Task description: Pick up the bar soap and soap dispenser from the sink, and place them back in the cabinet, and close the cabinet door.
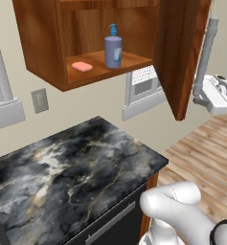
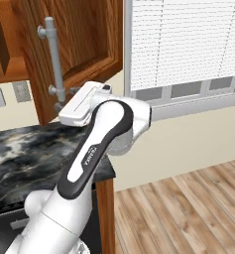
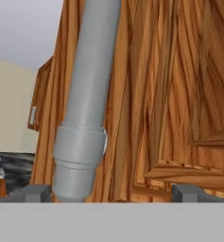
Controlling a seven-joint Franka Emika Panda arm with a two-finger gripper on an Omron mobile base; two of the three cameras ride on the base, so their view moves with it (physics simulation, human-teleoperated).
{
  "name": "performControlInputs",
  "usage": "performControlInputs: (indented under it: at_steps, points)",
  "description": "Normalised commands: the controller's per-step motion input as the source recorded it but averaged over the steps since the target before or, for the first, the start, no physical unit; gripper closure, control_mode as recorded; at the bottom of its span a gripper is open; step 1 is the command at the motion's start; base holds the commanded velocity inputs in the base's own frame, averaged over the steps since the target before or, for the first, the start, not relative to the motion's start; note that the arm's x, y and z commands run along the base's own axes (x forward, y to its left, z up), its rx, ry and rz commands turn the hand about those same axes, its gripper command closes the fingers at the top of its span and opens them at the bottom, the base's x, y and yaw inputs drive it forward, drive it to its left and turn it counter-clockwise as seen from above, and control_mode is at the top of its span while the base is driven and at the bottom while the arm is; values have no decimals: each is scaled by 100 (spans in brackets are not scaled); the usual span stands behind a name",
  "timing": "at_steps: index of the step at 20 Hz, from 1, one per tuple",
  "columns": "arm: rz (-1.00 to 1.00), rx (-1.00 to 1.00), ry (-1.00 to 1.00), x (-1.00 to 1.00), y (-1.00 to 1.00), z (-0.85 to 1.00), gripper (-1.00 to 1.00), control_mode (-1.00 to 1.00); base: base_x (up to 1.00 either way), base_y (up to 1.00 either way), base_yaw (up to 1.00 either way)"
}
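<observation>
The cabinet [image 1: 43,43] hangs open on the wall. On its shelf lies the salmon-pink bar soap [image 1: 82,66], and to its right stands the blue-purple soap dispenser [image 1: 113,48], upright. The cabinet door [image 1: 179,52] is swung wide open, its silver bar handle [image 1: 206,52] facing away from the shelf. My gripper [image 1: 201,95] is at the lower end of that handle [image 2: 52,54]. In the hand view the open gripper [image 3: 112,194] straddles the handle [image 3: 85,108], which stands nearer the left fingertip [image 3: 35,193], with the door panel [image 3: 179,94] close behind. The sink is out of view.
A black marble counter [image 1: 72,167] lies below the cabinet, with a dark appliance front [image 1: 110,225] under its edge. A wall outlet [image 1: 39,100] is below the cabinet. A window with blinds [image 2: 183,44] is to the right, above wooden floor [image 2: 188,208].
</observation>
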Motion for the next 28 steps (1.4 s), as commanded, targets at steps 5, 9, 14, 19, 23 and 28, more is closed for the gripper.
performControlInputs:
  at_steps: [5, 9, 14, 19, 23, 28]
  points:
    - [-14, 0, -1, 0, 46, 0, -100, -100, 0, 0, 0]
    - [-16, 0, -1, 2, 48, 0, -100, -100, 0, 0, 0]
    - [-18, 0, -1, 2, 44, 0, -100, -100, 0, 0, 0]
    - [-18, 0, -1, 5, 40, 0, -100, -100, 0, 0, 0]
    - [-15, 0, -1, 11, 36, 0, -100, -100, 0, 0, 0]
    - [-13, 0, -1, 13, 33, 0, -100, -100, 0, 0, 0]
